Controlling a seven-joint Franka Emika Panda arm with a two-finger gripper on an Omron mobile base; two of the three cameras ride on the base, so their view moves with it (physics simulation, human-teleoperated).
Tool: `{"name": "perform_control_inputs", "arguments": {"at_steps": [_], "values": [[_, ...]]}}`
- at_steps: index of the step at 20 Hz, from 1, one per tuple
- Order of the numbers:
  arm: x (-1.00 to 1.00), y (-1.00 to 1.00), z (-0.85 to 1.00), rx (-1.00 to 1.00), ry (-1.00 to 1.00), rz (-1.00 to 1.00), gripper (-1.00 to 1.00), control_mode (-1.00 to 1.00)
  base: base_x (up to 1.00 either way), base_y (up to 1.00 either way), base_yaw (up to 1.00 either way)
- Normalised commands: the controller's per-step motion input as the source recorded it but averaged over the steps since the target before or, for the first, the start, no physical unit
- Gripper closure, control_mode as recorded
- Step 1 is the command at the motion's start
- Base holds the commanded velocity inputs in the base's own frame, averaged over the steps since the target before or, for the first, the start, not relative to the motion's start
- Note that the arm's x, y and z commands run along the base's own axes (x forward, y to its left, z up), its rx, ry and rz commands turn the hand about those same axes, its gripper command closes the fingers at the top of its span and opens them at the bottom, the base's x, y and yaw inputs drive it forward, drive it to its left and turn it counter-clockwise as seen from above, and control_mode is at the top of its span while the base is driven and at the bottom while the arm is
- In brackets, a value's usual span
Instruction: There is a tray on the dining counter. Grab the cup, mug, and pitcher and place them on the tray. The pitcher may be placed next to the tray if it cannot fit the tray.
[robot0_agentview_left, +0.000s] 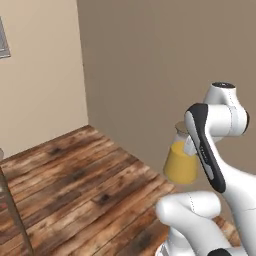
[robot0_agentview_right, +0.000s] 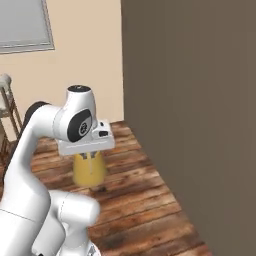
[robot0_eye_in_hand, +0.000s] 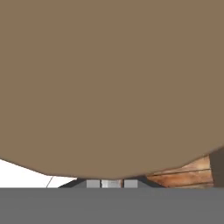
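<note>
The pitcher (robot0_agentview_left: 181, 162) hangs in the air under my hand, clear at the neck and yellow-orange in its wide body. In the right base view the pitcher (robot0_agentview_right: 89, 171) floats above the wooden floor. My gripper (robot0_agentview_right: 90, 154) points straight down and is shut on the pitcher's handle; the gripper (robot0_agentview_left: 187, 144) is partly hidden behind my forearm in the left base view. The hand view has the fingertips (robot0_eye_in_hand: 93, 183) close together at the bottom, under a large brown surface. The tray, dining counter, cup and mug are out of view.
A plank wood floor (robot0_agentview_left: 85, 190) spreads below. A grey-brown wall (robot0_agentview_right: 200, 110) stands close on the right, a beige wall (robot0_agentview_left: 40, 75) on the left. A stool (robot0_agentview_right: 6, 100) stands at the far left, below a window (robot0_agentview_right: 25, 25).
</note>
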Motion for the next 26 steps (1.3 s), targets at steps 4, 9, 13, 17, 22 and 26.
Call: {"name": "perform_control_inputs", "arguments": {"at_steps": [4,9,13,17,22,26], "values": [[0.00,0.00,0.00,0.00,0.00,0.00,1.00,1.00,0.84,-0.40,0.88],[0.00,0.00,0.00,0.00,0.00,0.00,1.00,1.00,0.88,-0.56,0.60],[0.00,0.00,0.00,0.00,0.00,0.00,1.00,1.00,1.00,-0.67,0.22],[0.00,0.00,0.00,0.00,0.00,0.00,1.00,1.00,1.00,-0.52,0.17],[0.00,0.00,0.00,0.00,0.00,0.00,1.00,1.00,1.00,-0.22,0.17],[0.00,0.00,0.00,0.00,0.00,0.00,1.00,1.00,1.00,-0.02,0.23]]}}
